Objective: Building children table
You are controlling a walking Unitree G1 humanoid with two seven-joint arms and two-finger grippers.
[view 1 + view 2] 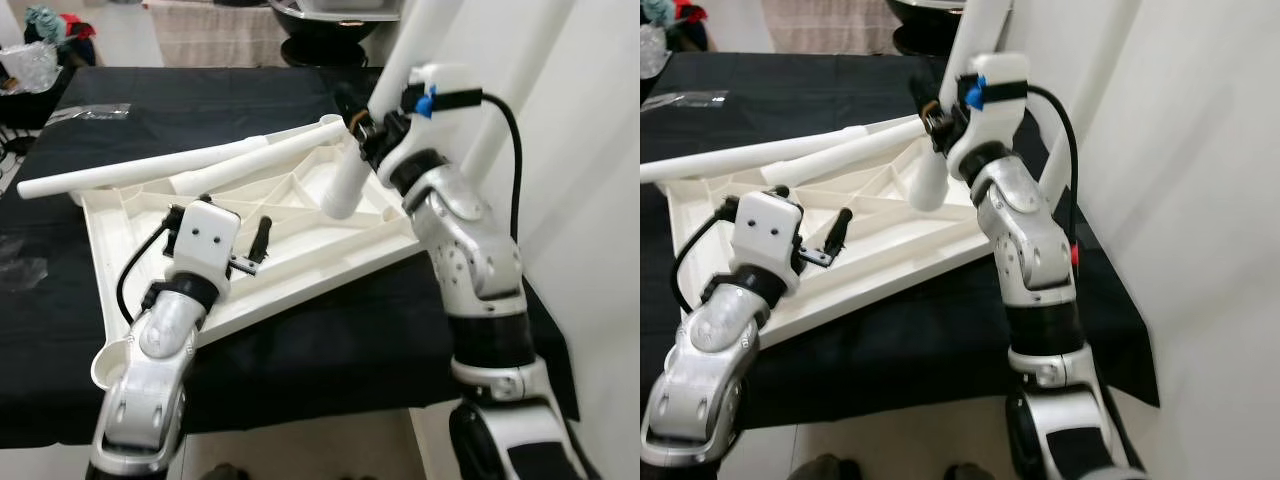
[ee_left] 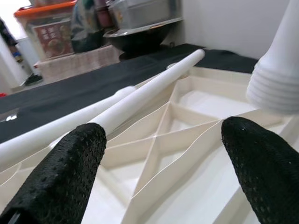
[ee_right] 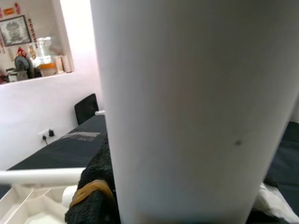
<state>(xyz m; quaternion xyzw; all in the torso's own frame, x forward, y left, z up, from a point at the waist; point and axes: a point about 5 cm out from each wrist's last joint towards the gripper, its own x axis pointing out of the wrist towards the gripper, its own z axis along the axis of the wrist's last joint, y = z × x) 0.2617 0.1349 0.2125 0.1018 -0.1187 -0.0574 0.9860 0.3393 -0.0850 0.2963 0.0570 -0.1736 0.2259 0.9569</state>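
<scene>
Upside down on the black tablecloth (image 1: pixel 300 100) lies the white tabletop (image 1: pixel 330 260), ribs showing, with two loose legs (image 1: pixel 140 172) resting across its far-left part. Over its near-left area the left gripper (image 1: pixel 258 245) hovers, fingers spread and empty. Further right, the right gripper (image 1: pixel 365 125) clamps a tilted leg (image 1: pixel 385 110) (its lower end near the tabletop's far-right part).

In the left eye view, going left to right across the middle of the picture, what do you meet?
Loose table leg's end → upturned tabletop → left gripper, open → table leg held in the right gripper → white wall.
</scene>
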